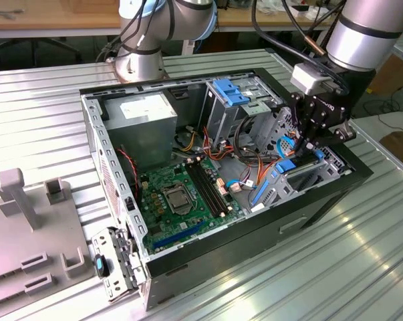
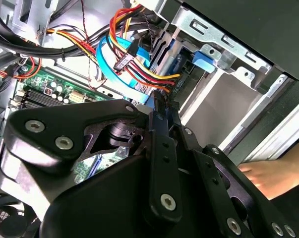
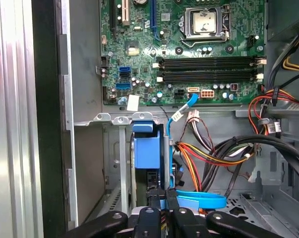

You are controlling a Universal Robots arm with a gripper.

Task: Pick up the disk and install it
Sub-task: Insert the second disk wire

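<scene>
Gripper [image 1: 307, 148]: lowered into the open computer case [image 1: 308, 200] at the exterior view's right.
Jaws: clamped on the disk [image 3: 148, 152], held edge-up.

A desk [image 1: 361, 267] of ribbed, silvery metal panels fills the exterior view, its grooves catching bright overhead light in pale streaks. Along the far edge runs a wooden workbench [image 1: 54, 20], with dark shadow and cables beneath it. At the exterior view's right, a brown box [image 1: 396, 73] stands beyond the desk.
</scene>
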